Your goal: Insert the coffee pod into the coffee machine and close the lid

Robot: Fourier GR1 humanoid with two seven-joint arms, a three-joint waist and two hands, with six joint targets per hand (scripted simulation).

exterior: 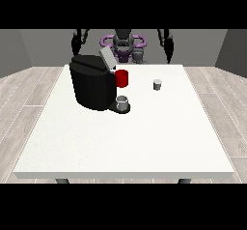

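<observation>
1. While nothing had yet been picked up, the nearest part of the table (120, 147) lay well short of both hands, on the camera's side.
2. A small grey cup (123, 102) sat on the drip stand of the coffee machine (92, 81), nearer the camera than either hand and about equally far from both hands.
3. The machine's lid (107, 59) stood tilted up and open, so closing it was still to do; a red part (122, 78) showed at the machine's side beneath it.
4. The coffee pod (157, 84) stood alone on the table, below and well apart from the hand at the view's right (168, 44), and apart from the machine, so it was not yet inserted.
5. Farthest back, both hands hung raised beside the robot's body, touching nothing; I could not tell whether their fingers were spread or curled.
6. By my judgement the task was at its start: reaching, grasping, inserting and closing all remained.
</observation>
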